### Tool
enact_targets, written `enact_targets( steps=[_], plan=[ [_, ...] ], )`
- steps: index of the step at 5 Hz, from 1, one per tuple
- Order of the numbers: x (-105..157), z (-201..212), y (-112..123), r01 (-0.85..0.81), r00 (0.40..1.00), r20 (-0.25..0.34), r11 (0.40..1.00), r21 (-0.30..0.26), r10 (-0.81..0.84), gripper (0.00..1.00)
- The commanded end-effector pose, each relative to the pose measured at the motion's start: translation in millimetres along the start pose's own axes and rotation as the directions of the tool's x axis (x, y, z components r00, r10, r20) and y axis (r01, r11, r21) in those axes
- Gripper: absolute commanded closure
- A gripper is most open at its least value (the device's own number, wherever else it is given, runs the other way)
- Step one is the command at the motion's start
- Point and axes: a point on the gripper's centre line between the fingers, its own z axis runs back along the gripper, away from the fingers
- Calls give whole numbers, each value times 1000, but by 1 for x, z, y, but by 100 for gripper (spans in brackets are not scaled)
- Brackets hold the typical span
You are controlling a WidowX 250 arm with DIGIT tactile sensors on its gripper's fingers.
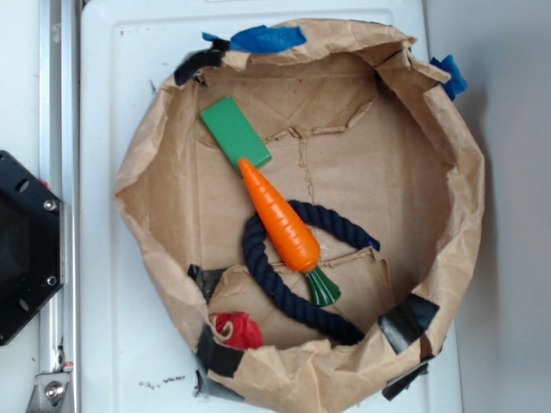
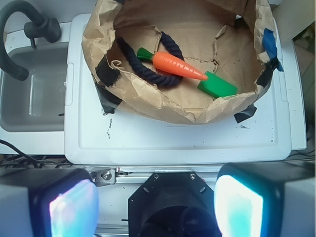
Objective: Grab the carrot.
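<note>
An orange carrot [image 1: 280,219] with a dark green stem [image 1: 323,288] lies diagonally on the floor of a brown paper basin [image 1: 164,163], resting across a navy rope [image 1: 284,297]. Its tip touches a flat green block [image 1: 234,131]. In the wrist view the carrot [image 2: 177,65] lies far ahead at the top, inside the basin [image 2: 148,101]. My gripper [image 2: 155,207] hangs well back from it, over the robot's black base [image 2: 173,197]. It is open, with its fingers [image 2: 74,210] wide apart and nothing between them. The gripper does not show in the exterior view.
The basin's crumpled wall, patched with black and blue tape, stands on a white plastic lid [image 2: 173,140]. A red scrap [image 1: 238,329] sits by the near-left wall. A grey sink [image 2: 29,94] with a black faucet is at the left. The black base mount [image 1: 26,245] shows at the left edge.
</note>
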Motion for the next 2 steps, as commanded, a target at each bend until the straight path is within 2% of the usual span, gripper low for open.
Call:
enact_targets(
  steps=[1, 2],
  plan=[
    [0, 0, 0, 0, 1000, 0, 1000, 0, 0, 0],
    [23, -6, 3, 70, 997, -29, 997, -23, -71, 0]
  ],
)
